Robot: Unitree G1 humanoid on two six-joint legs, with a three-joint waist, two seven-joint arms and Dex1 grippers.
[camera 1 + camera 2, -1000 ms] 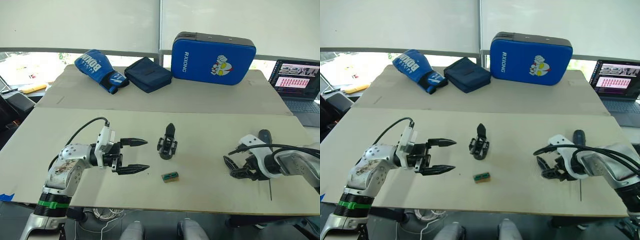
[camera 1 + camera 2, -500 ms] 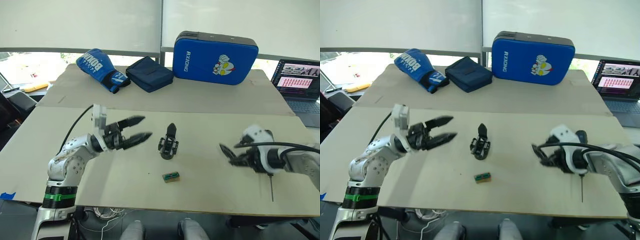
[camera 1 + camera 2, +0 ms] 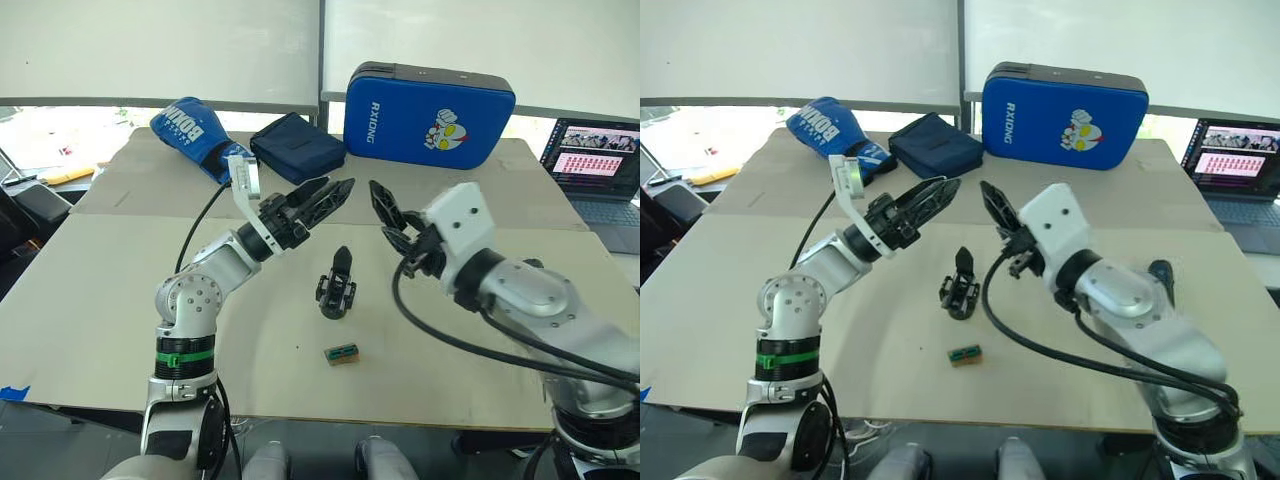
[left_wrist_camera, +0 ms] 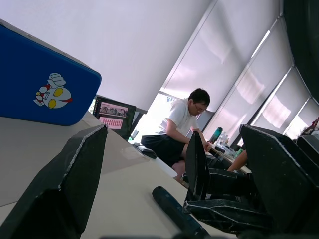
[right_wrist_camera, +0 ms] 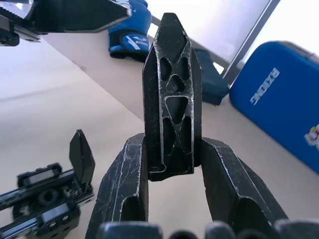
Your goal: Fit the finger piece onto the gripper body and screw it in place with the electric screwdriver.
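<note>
Right gripper (image 5: 169, 164) pinches finger piece (image 5: 169, 99) upright; left gripper (image 3: 315, 197) open, empty. Lower piece base-first onto body (image 3: 337, 285), aligned beside its standing finger.

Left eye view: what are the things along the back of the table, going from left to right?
Blue boxing glove → dark blue folded pouch → blue kick pad with the cartoon hero → open laptop at the right edge.

The black latticed finger piece (image 5: 169, 94) stands upright, pinched above the gripper body (image 3: 336, 285) on the table.
</note>
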